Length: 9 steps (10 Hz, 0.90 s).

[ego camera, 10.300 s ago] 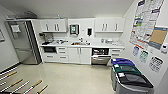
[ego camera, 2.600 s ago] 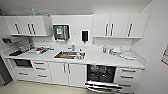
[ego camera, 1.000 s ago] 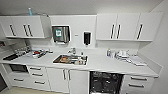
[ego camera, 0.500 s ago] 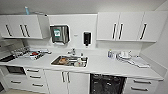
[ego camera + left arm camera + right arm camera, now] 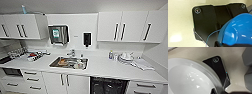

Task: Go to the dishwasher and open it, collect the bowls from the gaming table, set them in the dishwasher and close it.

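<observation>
The dishwasher [image 5: 109, 86] sits under the white counter, right of the sink, and its dark inside with black racks shows at the bottom of the head view. A bright blue bowl [image 5: 236, 30] looms close in the left wrist view, held over the pale floor by my left gripper [image 5: 221, 44]. In the right wrist view a whitish bowl [image 5: 189, 78] sits just as close, gripped at its rim by my right gripper [image 5: 218, 91]. The gaming table is out of view.
A steel sink [image 5: 69, 62] holding dishes is set into the counter [image 5: 105, 67]. Bottles and a pile of dishes [image 5: 125, 58] stand at the right, more dishes [image 5: 33, 56] at the left. White wall cupboards [image 5: 127, 26] hang above, white drawers [image 5: 31, 80] below.
The camera has come closer to the counter over the last seconds. The sink and dishwasher now sit larger and lower in the head view.
</observation>
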Tool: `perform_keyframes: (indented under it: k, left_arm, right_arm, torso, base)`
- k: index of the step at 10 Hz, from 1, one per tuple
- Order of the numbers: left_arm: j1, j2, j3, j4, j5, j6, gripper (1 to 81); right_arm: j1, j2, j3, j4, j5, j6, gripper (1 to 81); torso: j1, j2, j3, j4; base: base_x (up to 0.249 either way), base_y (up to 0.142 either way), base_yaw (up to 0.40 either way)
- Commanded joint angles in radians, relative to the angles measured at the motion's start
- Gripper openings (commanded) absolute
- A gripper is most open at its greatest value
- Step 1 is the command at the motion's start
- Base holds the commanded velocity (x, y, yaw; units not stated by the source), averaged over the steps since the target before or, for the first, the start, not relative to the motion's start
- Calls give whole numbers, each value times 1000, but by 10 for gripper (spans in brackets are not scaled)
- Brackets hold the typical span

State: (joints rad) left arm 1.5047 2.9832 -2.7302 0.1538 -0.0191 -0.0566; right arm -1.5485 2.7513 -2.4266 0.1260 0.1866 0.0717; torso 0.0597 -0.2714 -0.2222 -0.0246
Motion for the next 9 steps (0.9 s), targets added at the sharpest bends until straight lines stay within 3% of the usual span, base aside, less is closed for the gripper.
perform_keyframes:
  k: [1,5,9]
  left_arm:
    - [-53,-6,0,6,51,0,10]
    - [-51,-6,0,6,51,0,10]
    - [-51,-7,0,3,51,0,10]
  right_arm:
    - [52,-20,2,-6,-41,0,10]
    - [50,-17,-6,-5,-39,0,10]
    - [47,-16,-12,-6,-38,0,10]
  torso:
    - [0,0,0,0]
    - [0,0,0,0]
    - [1,0,0,0]
  base:
    - [140,0,0]
    - [119,0,0]
    - [0,0,0]
